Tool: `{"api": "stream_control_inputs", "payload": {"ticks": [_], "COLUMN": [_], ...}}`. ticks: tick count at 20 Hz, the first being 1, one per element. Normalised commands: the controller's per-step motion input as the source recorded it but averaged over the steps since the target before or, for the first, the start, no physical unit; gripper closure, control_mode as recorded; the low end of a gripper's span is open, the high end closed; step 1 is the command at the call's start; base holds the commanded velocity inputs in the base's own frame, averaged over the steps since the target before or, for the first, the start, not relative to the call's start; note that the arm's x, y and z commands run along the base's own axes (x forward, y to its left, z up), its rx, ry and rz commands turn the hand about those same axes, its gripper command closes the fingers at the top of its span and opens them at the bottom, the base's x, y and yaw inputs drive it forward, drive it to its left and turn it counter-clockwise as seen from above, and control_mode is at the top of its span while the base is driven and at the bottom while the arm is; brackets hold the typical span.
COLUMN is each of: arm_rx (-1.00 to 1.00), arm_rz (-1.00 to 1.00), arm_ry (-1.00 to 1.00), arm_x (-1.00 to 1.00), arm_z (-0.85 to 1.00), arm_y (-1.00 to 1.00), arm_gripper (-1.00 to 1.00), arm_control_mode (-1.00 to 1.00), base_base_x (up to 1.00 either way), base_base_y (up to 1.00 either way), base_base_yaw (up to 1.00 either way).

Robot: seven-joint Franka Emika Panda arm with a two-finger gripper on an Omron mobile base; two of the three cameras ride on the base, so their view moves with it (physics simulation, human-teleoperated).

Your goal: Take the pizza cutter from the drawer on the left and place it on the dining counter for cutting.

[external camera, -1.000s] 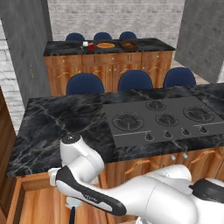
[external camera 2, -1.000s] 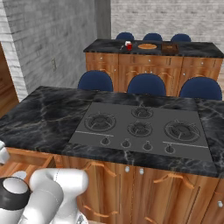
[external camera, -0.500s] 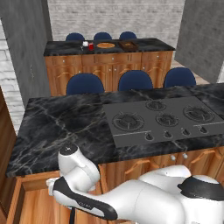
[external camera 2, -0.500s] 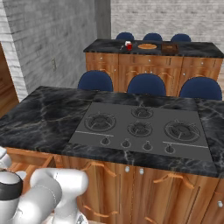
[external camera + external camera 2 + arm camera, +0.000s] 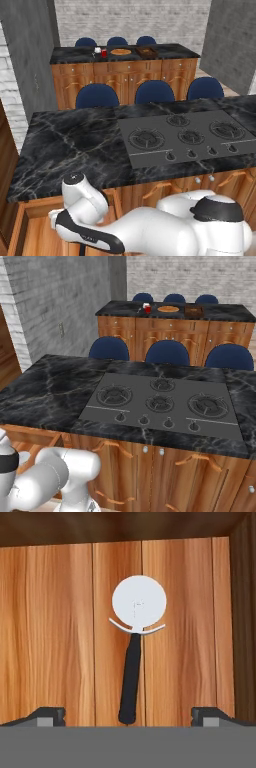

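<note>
The pizza cutter [image 5: 132, 662] lies flat on the wooden floor of the open drawer [image 5: 60, 637], its round white blade away from me and its thin dark handle pointing toward me. My gripper [image 5: 128, 714] hovers open over the handle's end, one fingertip [image 5: 50, 716] far to each side, touching nothing. From the left base view, the arm bends down into the open drawer [image 5: 27, 232] under the island's left end. The dining counter [image 5: 165, 50] [image 5: 220, 313] stands far behind the island.
The marble island with the gas cooktop [image 5: 185, 137] is right above the drawer. Blue chairs [image 5: 97, 95] line its far side. A pizza [image 5: 120, 51], a red cup [image 5: 104, 52] and a brown box [image 5: 146, 51] sit on the dining counter. The drawer's right wall [image 5: 242, 622] is close.
The arm's elbow has sunk lower beside the island's front edge, carrying the hand deeper into the open drawer. Nothing else has moved.
</note>
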Motion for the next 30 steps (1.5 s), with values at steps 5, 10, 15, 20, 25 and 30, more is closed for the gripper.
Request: {"api": "stream_control_inputs", "payload": {"ticks": [5,10,15,20,25,30], "arm_rx": [0.00,0.00,0.00,0.00,0.00,0.00], "arm_rz": [0.01,0.04,0.01,0.00,0.00,0.00], "arm_ry": [0.00,0.00,0.00,0.00,0.00,0.02], "arm_x": [0.01,0.00,0.00,0.00,0.00,0.00], "arm_z": [-0.17,-0.11,-0.16,-0.31,-0.28,-0.24], "arm_y": [0.14,0.00,0.00,-0.08,-0.09,0.00], "arm_gripper": [-1.00,-1.00,-1.00,-1.00,-1.00,-1.00], "arm_control_mode": [-1.00,-1.00,-1.00,-1.00,-1.00,-1.00], "base_base_x": [0.00,0.00,0.00,0.00,0.00,0.00], "base_base_y": [0.00,0.00,0.00,0.00,0.00,0.00], "base_base_yaw": [0.00,0.00,0.00,0.00,0.00,0.00]}}
